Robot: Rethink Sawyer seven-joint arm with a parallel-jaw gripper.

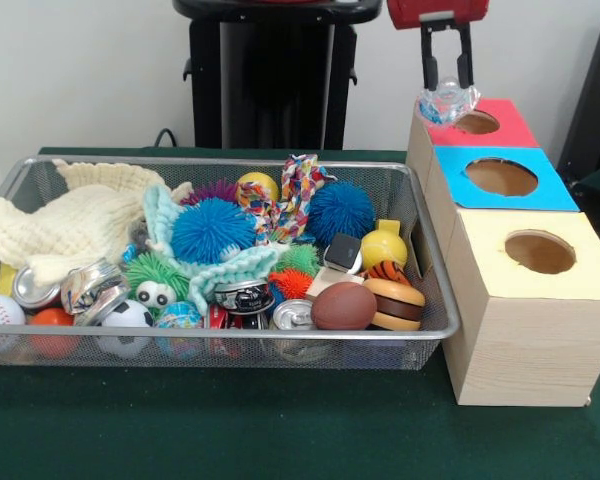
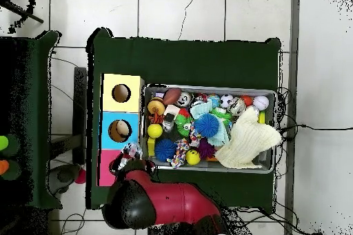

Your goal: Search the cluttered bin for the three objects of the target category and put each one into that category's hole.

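front view, jaws clamped on crumpled clear plastic (image 1: 448, 100) over red hole (image 1: 477, 122), overhead hides grip

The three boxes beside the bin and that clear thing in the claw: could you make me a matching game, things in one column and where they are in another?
Things:
1. red-topped box
2. yellow-topped box
3. crumpled clear object
4. brown football

Places:
A. in the wire bin, next to the toy burger
B. nearest the camera in the front view
D. held by the gripper at the red hole
E. farthest from the camera in the front view

Pairs: 1-E, 2-B, 3-D, 4-A
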